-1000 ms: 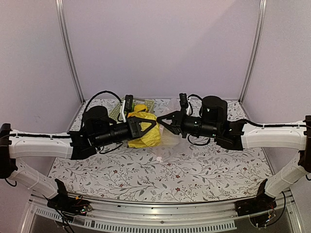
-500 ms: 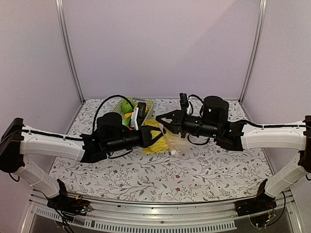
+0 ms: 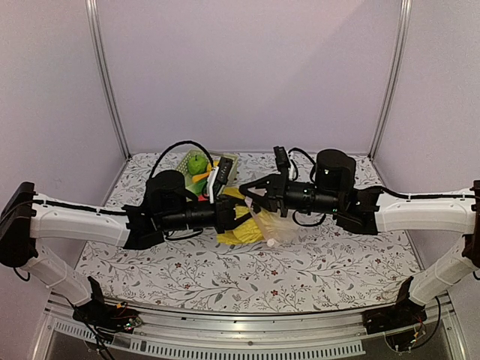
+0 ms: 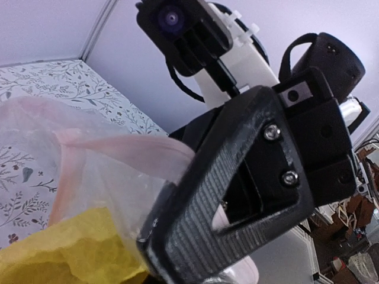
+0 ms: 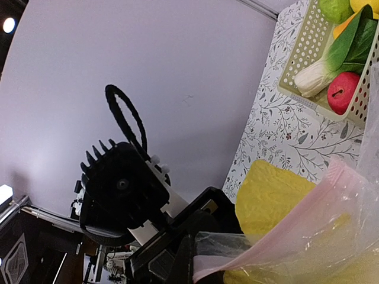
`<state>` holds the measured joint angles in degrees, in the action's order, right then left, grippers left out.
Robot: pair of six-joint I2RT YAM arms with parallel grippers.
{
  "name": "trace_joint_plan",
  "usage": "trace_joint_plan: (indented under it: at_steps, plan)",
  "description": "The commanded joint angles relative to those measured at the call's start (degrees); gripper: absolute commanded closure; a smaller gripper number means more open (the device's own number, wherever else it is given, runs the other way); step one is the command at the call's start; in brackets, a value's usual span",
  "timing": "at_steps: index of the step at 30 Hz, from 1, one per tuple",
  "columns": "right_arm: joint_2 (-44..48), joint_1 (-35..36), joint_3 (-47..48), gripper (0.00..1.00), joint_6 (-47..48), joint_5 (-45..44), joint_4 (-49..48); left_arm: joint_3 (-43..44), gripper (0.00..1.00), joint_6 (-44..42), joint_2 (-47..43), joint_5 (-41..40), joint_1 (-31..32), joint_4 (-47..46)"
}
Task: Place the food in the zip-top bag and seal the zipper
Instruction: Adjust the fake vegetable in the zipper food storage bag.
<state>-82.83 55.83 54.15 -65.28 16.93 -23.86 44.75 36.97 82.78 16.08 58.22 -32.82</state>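
Note:
The large yellow item hangs above mid-table, partly inside the clear zip-top bag. My left gripper is slightly open at the bag's mouth edge beside the yellow item; the left wrist view shows one ribbed finger against the plastic and the pink zipper strip, with the yellow item below. My right gripper is shut on the opposite mouth edge; the strip runs into it. The green apple, red fruit and dark green vegetable sit in the basket.
The pale green lattice basket stands at the back, left of centre, close behind the left wrist. A small white piece shows at the bag's near edge. Grey walls and metal posts close in the back and sides.
My left gripper has moved right and nearer, bringing the yellow item down into the bag mouth, and its jaws have opened slightly. My right gripper stayed on the bag.

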Motion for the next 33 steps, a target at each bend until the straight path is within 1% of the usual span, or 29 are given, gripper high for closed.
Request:
trace_joint_plan:
  at_steps: [1,3,4,7,8,10,11,14,16,19,22,23,27,29,31,33]
  plan:
    - [0.9,0.5,2.0,1.00,2.7,3.9,2.1,1.9,0.87,-2.9,-1.0,8.3,0.3,-3.6]
    - [1.1,0.5,1.9,1.00,3.5,3.5,3.8,1.3,0.86,-3.7,-1.6,5.5,0.3,-2.0]
    - [1.2,0.5,1.8,1.00,3.9,3.0,5.2,0.8,0.82,-3.9,-2.0,3.5,0.3,-0.8]
    - [1.4,0.5,2.2,1.00,7.4,0.2,11.9,-1.1,0.77,-4.5,-3.7,-1.9,0.2,2.4]
    - [1.1,0.6,2.2,1.00,8.6,-1.0,14.7,-1.9,0.74,-4.6,-4.1,-2.3,0.2,2.4]
    - [0.7,0.5,1.9,1.00,10.4,-2.3,16.3,-3.3,0.73,-4.1,-4.5,-2.4,0.1,2.3]
    - [0.2,0.6,2.0,1.00,11.0,-2.4,16.8,-3.8,0.73,-3.9,-4.5,-2.3,0.1,2.5]
    - [-1.5,0.8,3.0,1.00,12.3,-2.8,18.4,-5.5,0.81,-3.6,-4.2,-2.8,0.1,2.7]
    - [-3.4,1.0,3.9,0.99,13.6,-3.7,20.1,-6.7,0.89,-3.3,-3.5,-4.1,0.2,2.6]
    - [-5.4,1.3,4.8,0.85,15.5,-4.6,22.1,-7.8,1.00,-2.4,-2.0,-5.3,0.0,2.7]
    - [-5.2,1.6,5.2,0.63,16.9,-6.1,23.8,-8.4,1.00,-1.5,-0.6,-5.5,0.0,2.1]
    - [-4.6,1.7,5.2,0.55,17.9,-7.0,25.9,-8.6,1.00,-1.3,-0.3,-5.5,0.0,1.8]
    - [-1.2,2.3,6.1,0.36,21.8,-12.1,33.7,-8.7,1.00,-0.5,1.8,-6.1,-0.1,0.7]
    - [1.0,2.9,6.2,0.29,23.5,-15.7,39.0,-8.7,1.00,0.5,2.6,-7.3,-0.5,0.8]
    - [2.8,4.1,6.2,0.26,25.7,-20.1,43.7,-8.9,1.00,1.6,3.2,-8.3,-0.8,1.0]
    - [4.3,6.2,6.4,0.25,27.5,-24.1,48.7,-9.0,1.00,2.7,3.8,-8.8,-1.4,1.0]
